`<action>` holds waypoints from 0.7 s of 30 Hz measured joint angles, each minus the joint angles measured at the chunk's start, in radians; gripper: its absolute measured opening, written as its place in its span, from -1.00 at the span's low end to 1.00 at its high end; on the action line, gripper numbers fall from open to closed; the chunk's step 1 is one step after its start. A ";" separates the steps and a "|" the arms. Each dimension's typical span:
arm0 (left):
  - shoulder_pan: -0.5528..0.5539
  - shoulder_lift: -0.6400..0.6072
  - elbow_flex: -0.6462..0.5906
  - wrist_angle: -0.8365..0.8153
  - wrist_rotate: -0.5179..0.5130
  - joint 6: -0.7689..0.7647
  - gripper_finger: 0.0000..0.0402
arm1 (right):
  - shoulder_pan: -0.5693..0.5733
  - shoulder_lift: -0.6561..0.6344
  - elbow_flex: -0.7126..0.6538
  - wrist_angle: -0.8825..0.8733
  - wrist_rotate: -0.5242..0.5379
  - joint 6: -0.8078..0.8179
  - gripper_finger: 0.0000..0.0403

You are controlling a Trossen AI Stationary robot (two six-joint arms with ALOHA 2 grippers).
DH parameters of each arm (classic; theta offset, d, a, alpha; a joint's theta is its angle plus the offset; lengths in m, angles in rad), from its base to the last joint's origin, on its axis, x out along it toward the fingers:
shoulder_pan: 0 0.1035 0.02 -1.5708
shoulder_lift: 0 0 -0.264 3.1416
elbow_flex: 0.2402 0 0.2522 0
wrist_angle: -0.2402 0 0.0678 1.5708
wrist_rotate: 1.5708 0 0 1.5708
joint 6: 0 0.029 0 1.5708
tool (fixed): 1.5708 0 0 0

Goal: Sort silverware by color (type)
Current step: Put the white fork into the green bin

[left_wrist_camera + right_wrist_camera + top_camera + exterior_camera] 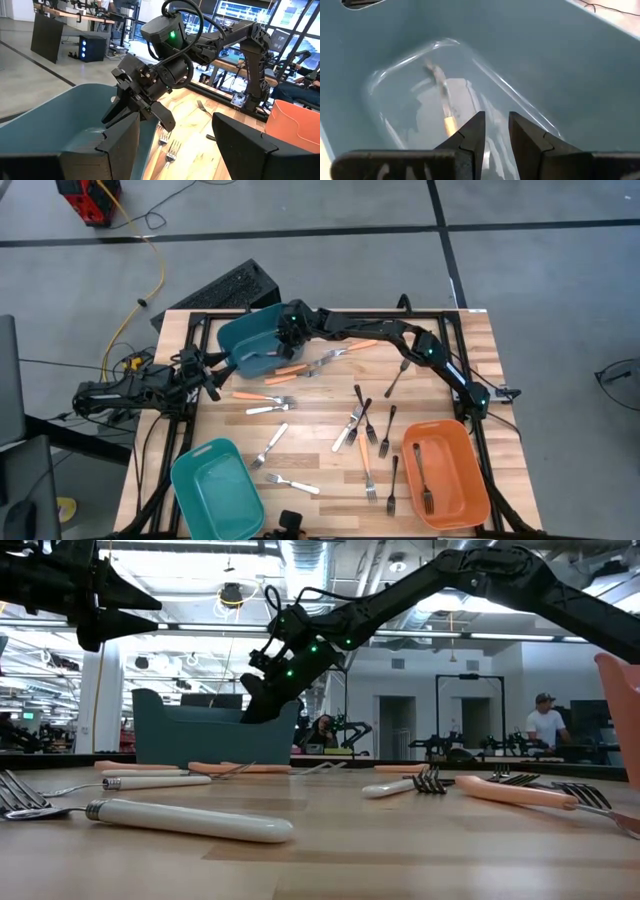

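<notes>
- The table (300, 420) under me is pale wood planks with visible grain, matt.
- The teal bin (560, 65) below my right gripper (495, 131) looks like smooth plastic, glossy enough to throw reflections.
- The orange bin (470, 480) looks like smooth plastic too.
- My fingers (470, 132) are dark and matt.
- The white-handled fork (180, 820) has a smooth, glossy handle and metal tines.

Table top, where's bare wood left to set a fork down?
Bare wood lies between the front teal bin and the orange bin, near the front edge. The middle fork cluster is crowded.
</notes>
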 joint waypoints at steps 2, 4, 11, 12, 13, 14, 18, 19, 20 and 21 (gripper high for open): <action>0.000 0.000 0.000 0.000 0.000 0.000 0.17 | 0.000 0.000 0.000 0.016 0.000 0.000 -0.44; 0.000 0.000 0.000 0.000 0.000 -0.002 0.17 | 0.001 0.000 0.000 0.042 0.000 0.000 -0.44; 0.000 0.000 0.000 0.000 0.000 -0.008 0.17 | 0.022 -0.008 0.062 -0.017 0.000 -0.062 -0.44; 0.000 0.000 0.000 0.000 0.000 -0.008 0.17 | 0.026 -0.008 0.093 -0.061 -0.001 -0.086 -0.44; 0.000 0.000 0.000 0.000 0.001 -0.008 0.17 | 0.030 -0.008 0.130 -0.124 -0.002 -0.114 -0.44; 0.000 0.000 0.000 0.000 0.001 -0.008 0.17 | 0.035 -0.008 0.170 -0.190 -0.003 -0.142 -0.44; 0.000 0.000 0.000 0.000 0.003 -0.008 0.17 | 0.050 -0.017 0.322 -0.463 0.000 -0.221 -0.44; 0.000 0.000 0.000 0.000 0.003 -0.008 0.17 | 0.055 -0.042 0.308 -0.477 0.000 -0.227 -0.44; 0.000 0.000 0.000 0.000 0.003 -0.008 0.17 | 0.059 -0.072 0.288 -0.507 0.000 -0.229 -0.44; 0.000 0.000 0.000 0.000 0.004 -0.008 0.17 | 0.060 -0.096 0.281 -0.558 -0.001 -0.228 -0.44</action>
